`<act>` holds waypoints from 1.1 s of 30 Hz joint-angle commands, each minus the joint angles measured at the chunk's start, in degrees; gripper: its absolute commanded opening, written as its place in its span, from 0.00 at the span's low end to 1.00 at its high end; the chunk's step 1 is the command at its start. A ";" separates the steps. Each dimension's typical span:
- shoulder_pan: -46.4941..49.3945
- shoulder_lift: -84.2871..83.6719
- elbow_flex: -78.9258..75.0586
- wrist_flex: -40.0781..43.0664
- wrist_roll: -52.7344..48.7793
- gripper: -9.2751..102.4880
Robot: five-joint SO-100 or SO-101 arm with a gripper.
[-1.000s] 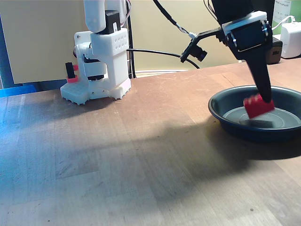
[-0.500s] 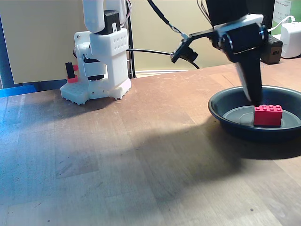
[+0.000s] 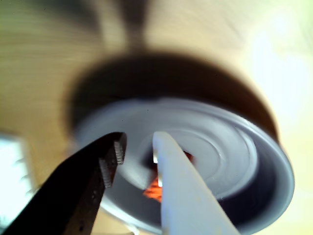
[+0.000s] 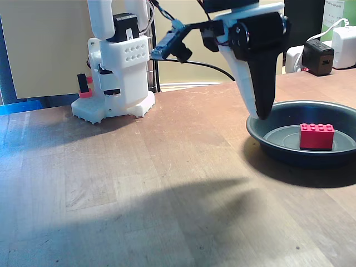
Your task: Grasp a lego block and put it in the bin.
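Pincer jaws stand parted and empty in the wrist view, above the bin, with the lego block a blurred red patch just behind the pale finger. In the fixed view the pincer hangs over the bin's near-left rim on the worktop; the lego block rests inside, apart from it. Delivery looks done; next, I judge, comes pulling clear.

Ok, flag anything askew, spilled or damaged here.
Nothing stands out. The small red plastic brick sits upright, studs up, inside the shallow round dark metal pan; the pincer hangs open at the pan's rim.
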 commanded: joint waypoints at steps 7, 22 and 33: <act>18.19 13.27 8.26 0.35 -27.86 0.09; 24.70 35.86 33.49 -3.60 -32.17 0.09; 24.61 53.53 58.80 -18.46 -27.77 0.09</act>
